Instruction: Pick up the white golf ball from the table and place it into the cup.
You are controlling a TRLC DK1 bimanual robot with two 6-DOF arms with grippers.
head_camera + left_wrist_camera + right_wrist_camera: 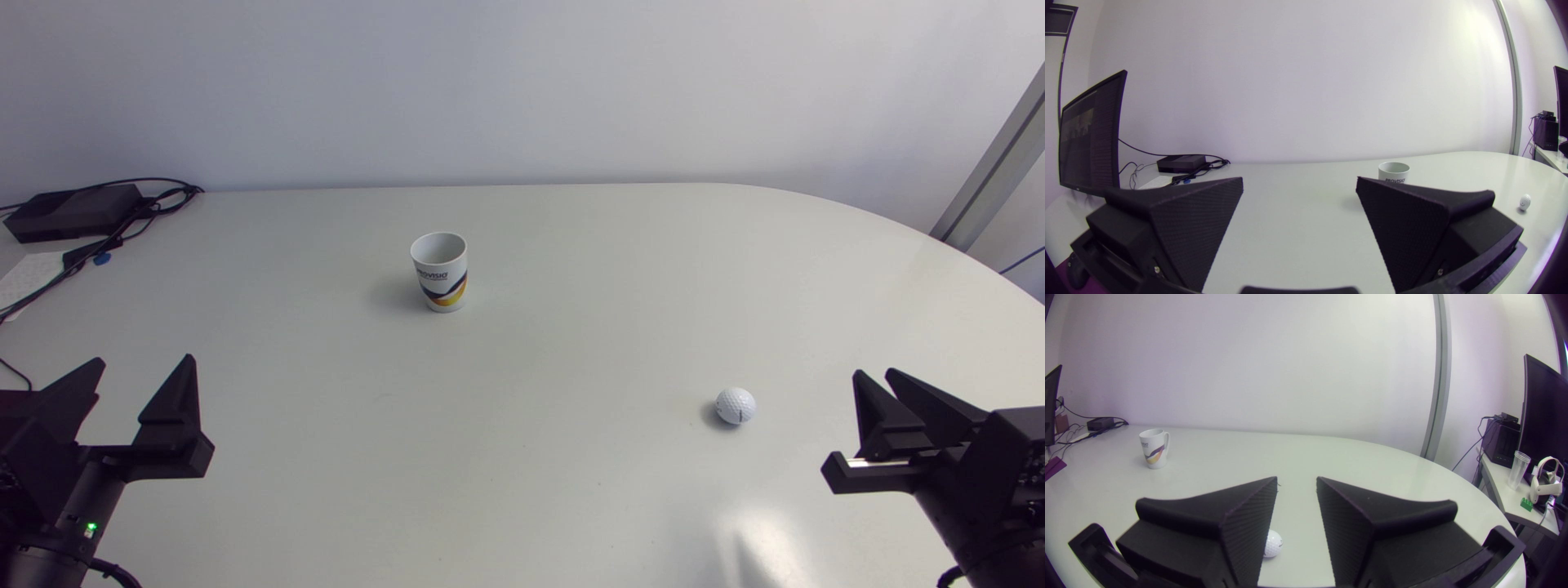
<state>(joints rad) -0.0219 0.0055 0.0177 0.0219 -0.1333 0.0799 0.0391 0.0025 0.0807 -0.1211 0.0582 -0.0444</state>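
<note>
The white golf ball (735,406) lies on the table at the near right. The white cup (439,271) with an orange and black print stands upright left of the middle, mouth up. My right gripper (873,374) hovers just right of the ball, fingers close together and holding nothing. In the right wrist view the ball (1272,544) shows low beside the inner face of one finger of that gripper (1296,478), the cup (1153,448) far ahead. My left gripper (145,359) stands open at the near left, empty. Its own view (1299,179) shows the cup (1393,171) ahead and the ball (1525,201) off to the side.
A black box (73,211) with cables lies at the far left corner, a sheet of paper (28,273) beside it. The table (571,490) is white, and its edge curves round at the far right.
</note>
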